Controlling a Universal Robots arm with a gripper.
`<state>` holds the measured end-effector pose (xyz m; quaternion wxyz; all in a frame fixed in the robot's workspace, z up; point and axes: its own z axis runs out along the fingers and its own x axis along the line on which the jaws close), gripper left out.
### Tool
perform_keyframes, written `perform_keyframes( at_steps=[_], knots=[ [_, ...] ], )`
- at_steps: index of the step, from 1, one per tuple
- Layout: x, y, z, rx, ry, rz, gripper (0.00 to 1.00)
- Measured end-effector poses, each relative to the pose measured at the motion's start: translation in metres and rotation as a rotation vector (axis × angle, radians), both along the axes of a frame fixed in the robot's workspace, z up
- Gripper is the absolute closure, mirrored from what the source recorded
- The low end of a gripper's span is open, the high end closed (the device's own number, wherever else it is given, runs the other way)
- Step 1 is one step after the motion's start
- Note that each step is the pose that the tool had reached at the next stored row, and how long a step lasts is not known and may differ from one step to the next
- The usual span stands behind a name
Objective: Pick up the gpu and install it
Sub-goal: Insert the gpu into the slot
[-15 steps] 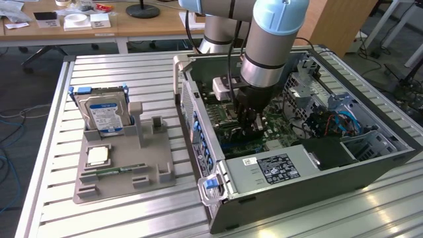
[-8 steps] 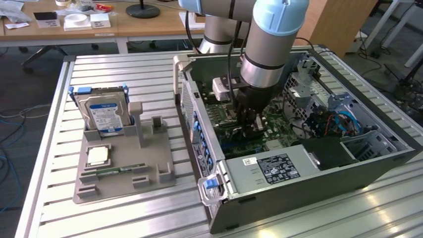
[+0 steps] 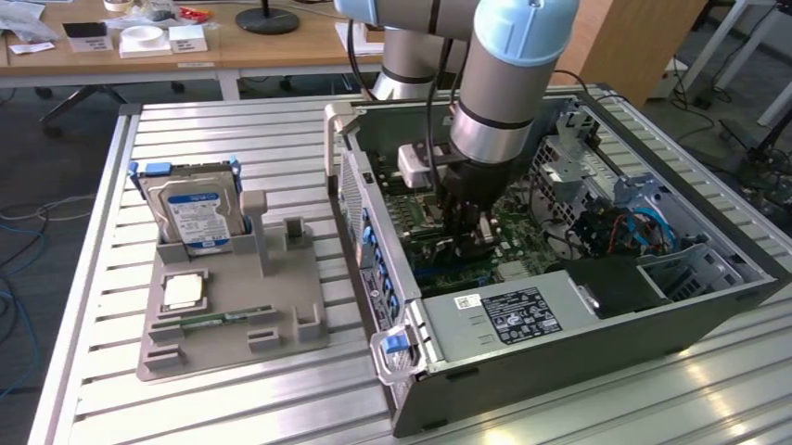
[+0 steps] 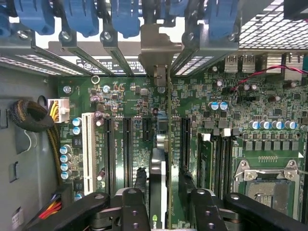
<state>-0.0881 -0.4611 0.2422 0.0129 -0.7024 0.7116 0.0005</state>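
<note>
Gpu (image 4: 161, 159) is standing edge-on in its motherboard (image 4: 130, 106) slot, apparently seated. Gripper (image 4: 163, 204) jaws are straddling it, apart, not clamping.

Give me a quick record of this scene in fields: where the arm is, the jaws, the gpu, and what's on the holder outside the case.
arm: reaching down into the open grey computer case
gripper: jaws open, one on each side of the card
gpu: thin dark card with silver bracket, standing edge-on in a slot on the green motherboard, bracket at the rear openings
holder: grey plastic fixture on the slatted metal table
on holder: silver hard drive with blue label, upright; slim green memory stick, standing on its long edge
</note>
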Motion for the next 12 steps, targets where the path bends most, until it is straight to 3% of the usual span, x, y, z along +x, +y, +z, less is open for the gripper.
perform_keyframes(
  at_steps=[5, 12],
  knots=[
    [0.0, 0.0006, 0.0095, -0.0005, -0.0002, 0.0, 0.6],
    [-0.0001, 0.001, 0.0097, -0.0006, 0.0, 0.0, 0.6]
  ],
)
